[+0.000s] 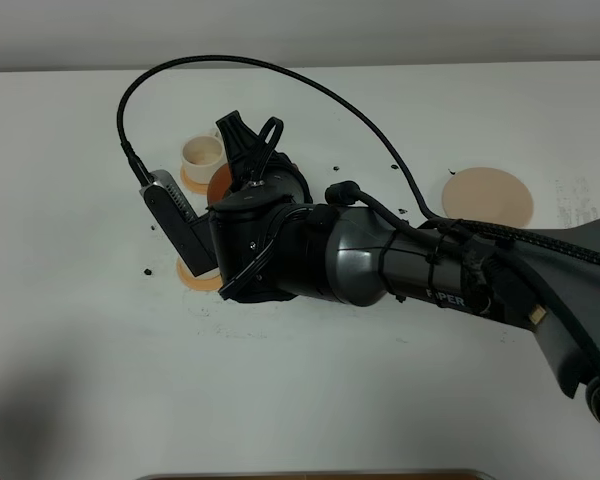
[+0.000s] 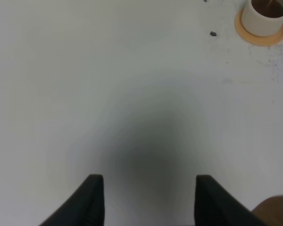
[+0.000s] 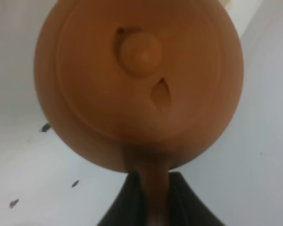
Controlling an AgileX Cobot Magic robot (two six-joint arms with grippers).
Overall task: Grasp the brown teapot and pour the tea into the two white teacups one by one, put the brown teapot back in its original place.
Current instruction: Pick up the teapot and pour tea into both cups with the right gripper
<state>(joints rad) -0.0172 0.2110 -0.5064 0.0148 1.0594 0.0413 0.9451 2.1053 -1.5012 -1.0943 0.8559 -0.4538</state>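
My right gripper point(image 1: 248, 150) reaches across to the left half of the table and is shut on the loop handle of the brown teapot point(image 1: 220, 186), most of which hides under the arm. In the right wrist view the teapot point(image 3: 139, 84) fills the frame, lid and knob facing the camera, handle pinched in the gripper point(image 3: 151, 195). One white teacup point(image 1: 202, 152) stands on an orange coaster just beyond the pot. Another teacup point(image 2: 264, 16), holding brown tea, sits on its coaster. The cream saucer point(image 1: 487, 197) lies bare at the right. My left gripper point(image 2: 150, 200) hangs open over bare table.
A second orange coaster point(image 1: 193, 277) peeks out beneath the right wrist camera point(image 1: 180, 222). Dark specks point(image 1: 147, 271) dot the white tabletop point(image 1: 100, 380). A black cable point(image 1: 280, 70) arcs over the back. A brown edge point(image 1: 310, 476) runs along the near side.
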